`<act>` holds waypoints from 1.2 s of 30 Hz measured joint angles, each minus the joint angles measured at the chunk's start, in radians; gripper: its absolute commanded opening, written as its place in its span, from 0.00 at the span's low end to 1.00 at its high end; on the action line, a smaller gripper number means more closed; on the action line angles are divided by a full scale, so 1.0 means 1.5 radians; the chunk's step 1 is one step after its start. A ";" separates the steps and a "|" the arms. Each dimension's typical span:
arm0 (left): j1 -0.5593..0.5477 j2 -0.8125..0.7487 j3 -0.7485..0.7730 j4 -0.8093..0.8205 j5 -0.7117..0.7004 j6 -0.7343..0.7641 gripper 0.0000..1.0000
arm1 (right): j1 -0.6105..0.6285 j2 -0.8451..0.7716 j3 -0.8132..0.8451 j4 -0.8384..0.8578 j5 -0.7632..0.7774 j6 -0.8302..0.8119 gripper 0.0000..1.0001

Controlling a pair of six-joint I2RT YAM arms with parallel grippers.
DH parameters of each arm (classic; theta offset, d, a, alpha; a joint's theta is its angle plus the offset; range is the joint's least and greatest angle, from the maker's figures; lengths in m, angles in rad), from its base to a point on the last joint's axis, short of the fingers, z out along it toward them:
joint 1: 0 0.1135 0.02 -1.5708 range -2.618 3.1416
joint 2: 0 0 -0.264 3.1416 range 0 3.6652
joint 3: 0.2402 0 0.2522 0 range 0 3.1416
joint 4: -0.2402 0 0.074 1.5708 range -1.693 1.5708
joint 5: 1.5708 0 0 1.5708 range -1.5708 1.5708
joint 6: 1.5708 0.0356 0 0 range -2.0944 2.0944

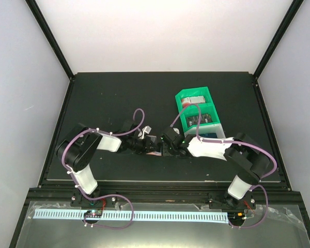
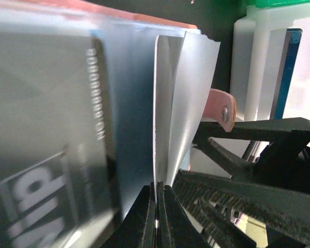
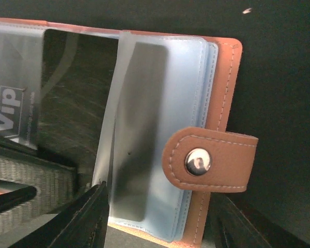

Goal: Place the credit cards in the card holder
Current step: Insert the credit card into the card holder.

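The salmon-orange card holder (image 3: 225,77) lies open on the dark table, its snap tab (image 3: 206,160) folded over the clear sleeves. A dark credit card marked "Vip" (image 3: 77,103) sits inside one sleeve. My left gripper (image 2: 157,187) is shut on the edge of a clear sleeve (image 2: 188,103) and holds it up like a page. My right gripper (image 3: 160,201) is open, its fingers standing either side of the holder's sleeve pages and tab. From above, both grippers meet over the holder (image 1: 154,153). More credit cards (image 1: 196,101) stand in the green tray.
The green-and-white compartment tray (image 1: 182,121) stands just behind the right gripper, with a blue card (image 2: 285,67) upright in a white compartment. Black frame posts rise at the table's back corners. The right gripper's ribbed finger (image 2: 248,196) lies close beside the left gripper.
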 measured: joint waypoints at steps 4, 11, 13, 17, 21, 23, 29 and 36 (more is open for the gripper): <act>-0.005 0.012 0.014 0.002 0.005 0.000 0.02 | -0.001 0.000 -0.003 0.015 -0.011 0.002 0.56; -0.006 0.020 0.020 0.002 0.010 0.000 0.02 | -0.007 0.000 -0.004 0.022 -0.026 0.007 0.56; -0.009 0.020 0.021 0.001 0.010 0.000 0.01 | -0.008 0.000 -0.004 0.022 -0.027 0.007 0.56; -0.010 0.035 0.028 0.001 0.013 0.001 0.02 | -0.008 0.000 -0.004 0.022 -0.029 0.007 0.58; -0.012 0.042 0.034 -0.001 0.015 0.004 0.05 | -0.011 0.000 -0.004 0.022 -0.034 0.006 0.60; -0.012 0.043 0.036 -0.004 0.015 0.006 0.06 | -0.011 -0.001 -0.004 0.022 -0.035 0.006 0.61; -0.012 0.040 0.051 -0.035 0.014 0.028 0.24 | -0.014 -0.014 -0.004 0.008 -0.032 0.007 0.66; -0.023 -0.014 0.057 -0.104 -0.038 0.070 0.52 | -0.015 -0.069 -0.004 -0.010 -0.007 0.009 0.67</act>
